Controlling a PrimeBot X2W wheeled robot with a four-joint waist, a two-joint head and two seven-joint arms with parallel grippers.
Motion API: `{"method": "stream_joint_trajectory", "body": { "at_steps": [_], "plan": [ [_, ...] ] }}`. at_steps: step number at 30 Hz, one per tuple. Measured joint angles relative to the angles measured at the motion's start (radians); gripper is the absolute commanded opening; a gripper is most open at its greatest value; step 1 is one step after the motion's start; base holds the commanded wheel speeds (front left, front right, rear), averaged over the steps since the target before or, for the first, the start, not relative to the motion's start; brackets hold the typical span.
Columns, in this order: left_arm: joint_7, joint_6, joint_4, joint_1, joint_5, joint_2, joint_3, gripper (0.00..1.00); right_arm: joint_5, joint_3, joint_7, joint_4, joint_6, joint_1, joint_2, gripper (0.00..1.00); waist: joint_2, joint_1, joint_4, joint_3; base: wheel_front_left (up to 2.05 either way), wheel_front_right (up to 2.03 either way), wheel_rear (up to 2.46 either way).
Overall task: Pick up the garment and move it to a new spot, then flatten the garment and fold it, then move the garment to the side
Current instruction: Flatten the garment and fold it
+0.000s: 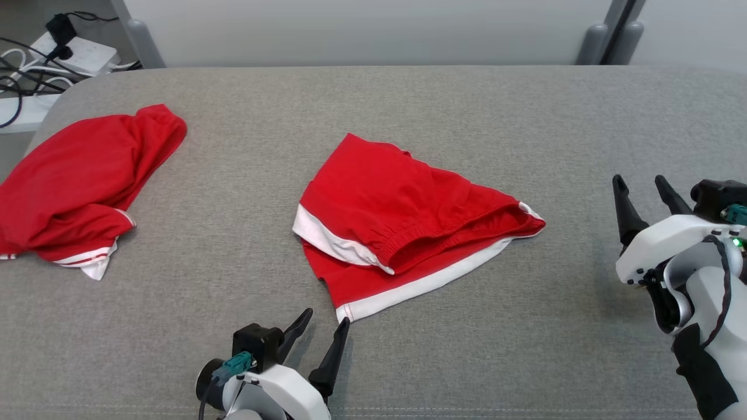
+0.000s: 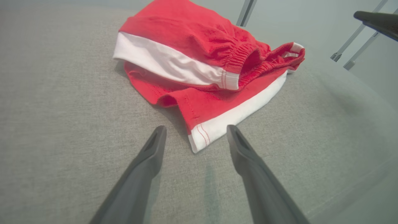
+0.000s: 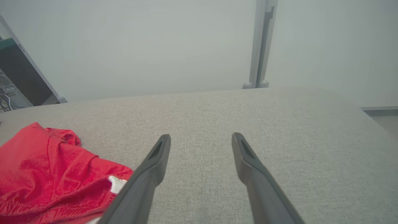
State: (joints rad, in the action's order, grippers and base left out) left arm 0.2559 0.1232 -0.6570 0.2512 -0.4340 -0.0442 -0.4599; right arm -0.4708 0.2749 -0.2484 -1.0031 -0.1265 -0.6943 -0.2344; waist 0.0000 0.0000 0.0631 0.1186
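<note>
Lower centre of the head view: left gripper [image 1: 327,317], fingers spread and empty, tips just beside the white-hemmed near corner of the red garment [image 1: 402,221]. Centre: the garment lies rumpled on the grey padded surface [image 1: 467,99]. Right edge: right gripper [image 1: 638,178], fingers spread, empty, apart from the garment. Left edge: second red garment [image 1: 76,181]. Upper left: power strip [image 1: 76,53] with cables.

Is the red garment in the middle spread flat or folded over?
Folded over, loosely: the garment has one white-hemmed layer lying across another and is wrinkled, not spread flat.
</note>
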Motion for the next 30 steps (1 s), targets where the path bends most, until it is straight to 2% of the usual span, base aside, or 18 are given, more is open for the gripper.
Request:
{"method": "stream_joint_trajectory", "body": {
  "at_steps": [13, 22, 27, 29, 30],
  "plan": [
    [0.000, 0.000, -0.086, 0.027, 0.003, 0.001, 0.027, 1.00, 0.130, -0.211, -0.003, 0.370, 0.000, 0.107, 0.012, 1.00, 0.0000, 0.0000, -0.118, 0.020, 0.00, 0.00, 0.00],
    [0.000, 0.000, -0.101, 0.027, 0.001, 0.001, 0.033, 1.00, 0.163, -0.269, -0.003, 0.599, 0.000, 0.181, 0.038, 1.00, 0.0000, 0.0000, -0.133, 0.022, 0.00, 0.00, 0.00],
    [0.000, 0.000, -0.095, 0.027, -0.004, 0.000, 0.023, 1.00, 0.163, -0.270, -0.004, 0.639, 0.000, 0.219, 0.040, 1.00, 0.0000, 0.0000, -0.136, 0.020, 0.00, 0.00, 0.00],
    [0.000, 0.000, -0.095, 0.027, -0.009, 0.000, 0.015, 0.75, 0.163, -0.273, -0.004, 0.649, 0.000, 0.228, 0.040, 1.00, 0.0000, 0.0000, -0.138, 0.019, 0.00, 0.00, 0.00],
    [0.000, 0.000, -0.095, 0.027, -0.009, 0.000, 0.011, 0.67, 0.163, -0.273, -0.004, 0.653, 0.000, 0.231, 0.040, 1.00, 0.0000, 0.0000, -0.139, 0.019, 0.00, 0.00, 0.00]
  ]
}}
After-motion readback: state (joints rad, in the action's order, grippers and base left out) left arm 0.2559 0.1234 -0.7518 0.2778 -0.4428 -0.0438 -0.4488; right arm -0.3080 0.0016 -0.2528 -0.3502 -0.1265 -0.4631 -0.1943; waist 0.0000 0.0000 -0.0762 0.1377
